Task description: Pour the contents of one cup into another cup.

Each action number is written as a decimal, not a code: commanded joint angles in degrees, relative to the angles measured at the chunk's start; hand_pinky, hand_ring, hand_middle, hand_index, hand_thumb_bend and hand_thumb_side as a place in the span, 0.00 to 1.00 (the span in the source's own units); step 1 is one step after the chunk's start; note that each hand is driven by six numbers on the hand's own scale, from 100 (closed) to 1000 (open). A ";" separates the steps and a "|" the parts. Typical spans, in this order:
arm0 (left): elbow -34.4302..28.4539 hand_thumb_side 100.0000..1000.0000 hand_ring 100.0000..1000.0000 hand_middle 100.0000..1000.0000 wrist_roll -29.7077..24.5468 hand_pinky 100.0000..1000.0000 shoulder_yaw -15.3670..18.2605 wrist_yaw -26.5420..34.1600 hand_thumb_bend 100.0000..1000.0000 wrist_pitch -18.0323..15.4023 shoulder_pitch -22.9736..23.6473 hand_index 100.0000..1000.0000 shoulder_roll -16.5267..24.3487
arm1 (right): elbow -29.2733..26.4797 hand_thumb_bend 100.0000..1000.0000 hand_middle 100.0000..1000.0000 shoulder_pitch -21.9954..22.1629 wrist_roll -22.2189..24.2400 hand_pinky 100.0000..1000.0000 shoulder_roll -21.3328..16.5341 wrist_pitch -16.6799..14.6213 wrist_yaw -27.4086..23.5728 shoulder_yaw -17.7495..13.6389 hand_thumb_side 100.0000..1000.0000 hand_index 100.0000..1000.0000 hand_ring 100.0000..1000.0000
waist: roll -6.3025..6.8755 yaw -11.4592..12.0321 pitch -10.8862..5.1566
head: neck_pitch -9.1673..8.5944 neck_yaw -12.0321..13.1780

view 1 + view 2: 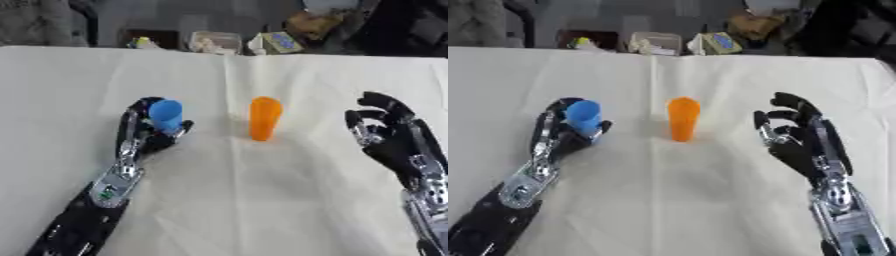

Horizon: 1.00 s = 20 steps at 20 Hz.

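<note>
Two cups, two hands, one pale cloth-covered table [289, 200].

Left eye view. Left hand [144, 132] entering from lower left, fingers and thumb curled round blue cup [166, 115]; cup upright, seemingly resting on or just above the cloth, mouth hard to make out. Orange cup [264, 119] upright at mid-table, just right of the blue one, apart from both hands, touched by nothing; likely the receiving cup, left in the middle so either hand can reach. Right hand [389, 135] at far right, fingers partly bent, thumb apart, holding nothing; palm turned toward the orange cup, probably waiting to steady it. Clutter of boxes and containers [214, 42] beyond the far table edge, not part of the work.

Right eye view. Same layout, shifted leftward. Left hand [562, 135] wrapped about blue cup [584, 117], grip placed low on the cup's side, leaving the rim free for pouring. Orange cup [683, 119] between the hands, about midway from the blue cup to the right hand [798, 137]. Right hand relaxed and empty, well short of contact. Contents of either cup not visible.

Judged stage: grasp made, lift and tilt not yet begun. Next move calls for raising the blue cup over the orange rim; risk of knocking the narrow orange cup over.
</note>
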 commanded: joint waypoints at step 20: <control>-25.46 0.00 0.32 0.20 2.10 0.04 -0.88 4.86 0.33 7.92 6.02 0.58 7.34 | 4.40 0.31 0.71 -5.17 1.27 0.48 -4.01 -0.33 1.15 2.43 0.18 0.81 0.70 | 0.37 2.52 -1.49 | -0.94 -1.01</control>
